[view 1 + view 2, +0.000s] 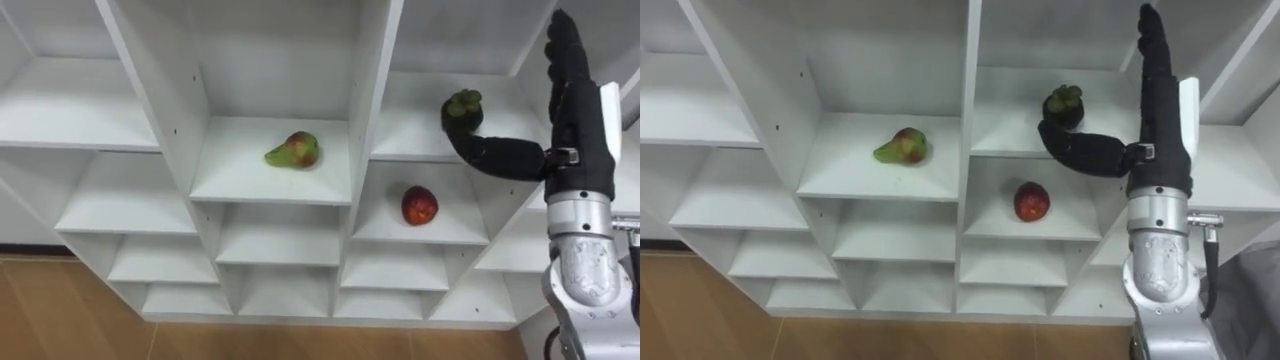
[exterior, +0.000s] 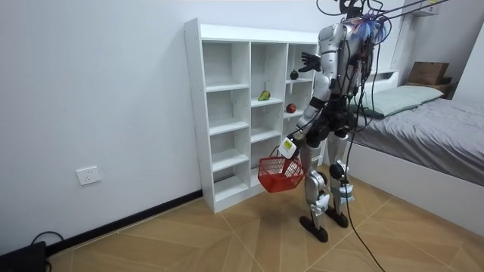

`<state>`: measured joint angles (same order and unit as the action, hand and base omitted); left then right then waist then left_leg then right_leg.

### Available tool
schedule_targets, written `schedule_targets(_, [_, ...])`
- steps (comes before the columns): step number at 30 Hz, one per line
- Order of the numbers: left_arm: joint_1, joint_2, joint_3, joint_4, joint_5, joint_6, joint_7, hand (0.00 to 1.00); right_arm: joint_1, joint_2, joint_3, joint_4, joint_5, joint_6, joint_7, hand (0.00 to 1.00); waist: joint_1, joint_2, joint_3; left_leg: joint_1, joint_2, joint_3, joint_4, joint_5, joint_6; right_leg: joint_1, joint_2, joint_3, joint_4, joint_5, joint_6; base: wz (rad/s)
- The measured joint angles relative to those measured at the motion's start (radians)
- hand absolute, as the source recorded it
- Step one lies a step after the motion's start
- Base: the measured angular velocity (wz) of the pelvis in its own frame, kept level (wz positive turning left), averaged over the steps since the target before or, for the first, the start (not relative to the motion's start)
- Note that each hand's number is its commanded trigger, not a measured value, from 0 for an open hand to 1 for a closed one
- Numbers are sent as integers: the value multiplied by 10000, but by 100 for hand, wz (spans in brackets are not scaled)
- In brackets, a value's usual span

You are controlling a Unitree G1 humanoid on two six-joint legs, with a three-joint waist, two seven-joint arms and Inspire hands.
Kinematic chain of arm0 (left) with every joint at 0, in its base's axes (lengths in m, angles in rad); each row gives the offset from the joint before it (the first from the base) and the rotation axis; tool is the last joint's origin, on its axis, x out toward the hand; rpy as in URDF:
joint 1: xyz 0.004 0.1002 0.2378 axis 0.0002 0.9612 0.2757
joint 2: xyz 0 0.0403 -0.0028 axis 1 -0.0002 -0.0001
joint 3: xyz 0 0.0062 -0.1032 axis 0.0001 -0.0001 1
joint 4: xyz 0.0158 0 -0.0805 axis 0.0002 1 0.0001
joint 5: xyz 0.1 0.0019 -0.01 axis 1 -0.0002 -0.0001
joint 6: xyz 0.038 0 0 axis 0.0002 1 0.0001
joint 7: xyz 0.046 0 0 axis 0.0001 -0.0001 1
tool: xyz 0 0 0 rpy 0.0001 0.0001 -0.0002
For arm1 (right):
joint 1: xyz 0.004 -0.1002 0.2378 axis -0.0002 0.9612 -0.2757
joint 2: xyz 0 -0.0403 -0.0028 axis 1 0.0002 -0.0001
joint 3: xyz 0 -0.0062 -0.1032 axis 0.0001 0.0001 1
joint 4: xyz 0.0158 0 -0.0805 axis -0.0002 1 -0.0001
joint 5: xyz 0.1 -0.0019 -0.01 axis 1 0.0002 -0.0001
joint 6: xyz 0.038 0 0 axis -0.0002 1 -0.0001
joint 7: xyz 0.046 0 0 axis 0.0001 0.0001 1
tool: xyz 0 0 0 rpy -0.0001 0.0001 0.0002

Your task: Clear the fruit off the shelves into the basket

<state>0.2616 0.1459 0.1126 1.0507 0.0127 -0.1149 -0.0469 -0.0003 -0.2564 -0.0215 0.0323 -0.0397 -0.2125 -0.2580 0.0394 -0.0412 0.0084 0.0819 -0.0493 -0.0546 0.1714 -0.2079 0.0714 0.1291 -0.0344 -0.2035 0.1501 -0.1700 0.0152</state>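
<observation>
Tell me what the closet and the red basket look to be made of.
The closet: likely painted or laminated board, smooth matt white, with flat panels, square edges and small peg holes. The red basket: probably plastic, judging by its uniform red colour and open lattice walls; coated wire cannot be ruled out.

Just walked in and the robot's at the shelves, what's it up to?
Standing at the white closet, the robot reaches its open right hand up to the dark fruit on an upper shelf. Its left hand carries a red basket. A pear and a red fruit lie on other shelves.
</observation>
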Motion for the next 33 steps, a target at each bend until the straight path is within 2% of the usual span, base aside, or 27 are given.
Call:
schedule_targets(9, [58,-3,13,-305,385,62,0,100,-2,-75,5,517,-102,230,166,0,457,-93,-14,-4,-5,-147,149,7,-11,93,-9,-198,0,-1,1,5])
schedule_targets(13, [96,-3,13,-314,479,66,0,100,-138,-73,11,758,-93,231,207,0,508,-147,-4,-10,-26,-246,172,6,-12,170,-20,-285,1,-1,1,9])
schedule_targets(15, [195,2,12,-436,468,74,-3,100,-327,-75,2,947,-38,213,198,0,485,-143,2,-10,-42,-333,193,7,-14,214,-37,-439,1,-1,1,11])
schedule_targets(19, [283,25,13,-498,472,86,-39,100,-697,-86,-22,1529,-33,205,189,0,493,-118,19,-19,-62,-395,269,8,-21,263,-45,-459,-1,-2,2,6])
schedule_targets(25, [255,21,25,-535,482,325,-37,100,-1212,-142,-21,2012,468,209,166,0,483,-117,26,-57,-149,-513,302,33,-42,272,-65,-504,-11,-3,5,1])
schedule_targets(29, [174,21,17,-539,485,521,0,100,-1789,-399,-21,2763,470,347,72,0,493,-156,8,-96,-158,-556,331,35,-38,263,-66,-511,-11,-3,5,3])
schedule_targets(33, [135,21,17,-540,490,748,0,100,-1893,-447,-15,2791,465,403,74,0,502,-181,-10,-171,-154,-586,343,35,-40,219,-63,-613,-11,-3,5,6])
